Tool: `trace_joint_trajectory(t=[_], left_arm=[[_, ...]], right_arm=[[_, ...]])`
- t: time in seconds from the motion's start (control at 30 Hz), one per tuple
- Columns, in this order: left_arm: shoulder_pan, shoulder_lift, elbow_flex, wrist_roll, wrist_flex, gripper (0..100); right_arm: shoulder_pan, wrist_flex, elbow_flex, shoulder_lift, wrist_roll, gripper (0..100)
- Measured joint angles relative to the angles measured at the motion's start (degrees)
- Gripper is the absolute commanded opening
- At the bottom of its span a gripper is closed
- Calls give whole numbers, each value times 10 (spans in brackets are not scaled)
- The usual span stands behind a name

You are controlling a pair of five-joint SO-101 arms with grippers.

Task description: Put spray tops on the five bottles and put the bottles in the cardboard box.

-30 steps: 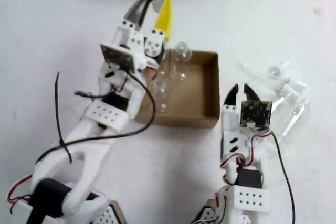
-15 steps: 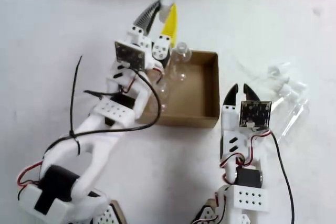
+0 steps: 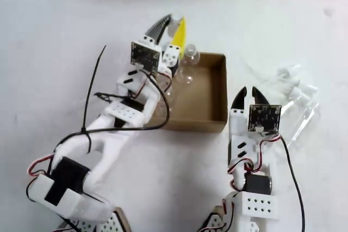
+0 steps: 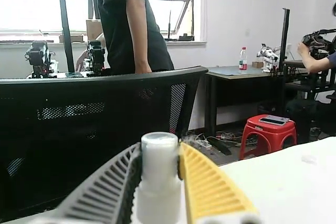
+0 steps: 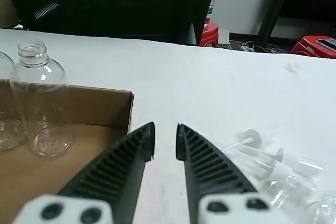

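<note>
One cardboard box (image 3: 223, 88), open-topped, at the middle of the white tabletop (image 3: 65, 31), between the two arms. Inside it, along the left wall, clear bottles without tops: a far bottle (image 3: 188, 56) upright in the far-left corner, neck open; further bottles (image 3: 168, 93) nearer along the same wall, partly hidden behind the left arm, count not certain. Past the box's far-left corner, the left gripper (image 3: 173, 24), just beside the far bottle, clamped on a white spray top (image 4: 159, 171); the top's round end standing up between a grey ribbed finger (image 4: 105, 192) and a yellow finger (image 4: 210, 187), both pressed against its sides. Just right of the box's right wall, toward the near end, the right gripper (image 5: 165, 129), tips pointing far, black fingers (image 5: 121, 161) a narrow gap apart; holds nothing. Right of that gripper, well apart from the box, a loose heap on the tabletop: loose spray tops (image 3: 288, 77) with thin tubes, lying flat, mixed with clear pieces (image 3: 303, 113) too indistinct to sort into bottles or wrapping.
</note>
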Motion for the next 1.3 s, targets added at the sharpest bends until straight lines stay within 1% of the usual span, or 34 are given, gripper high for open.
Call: trace_joint_trajectory(t=[0.23, 0.77, 0.83, 0.97, 1.07, 1.13, 1.3], left_arm=[[-18, 2, 18, 0, 0, 21], [-20, 3, 43, 0, 0, 24], [-20, 3, 43, 0, 0, 55], [-20, 3, 43, 1, 0, 188], [-21, 3, 55, 21, 0, 263], [-20, 3, 58, 32, 0, 265], [-22, 3, 58, 39, 0, 221]], right_arm=[[0, 0, 0, 0, 0, 60], [0, 0, 0, 0, 0, 60], [0, 0, 0, 0, 0, 60], [0, 0, 0, 0, 0, 60], [0, 0, 0, 0, 0, 60], [0, 0, 0, 0, 0, 60], [0, 0, 0, 0, 0, 60]])
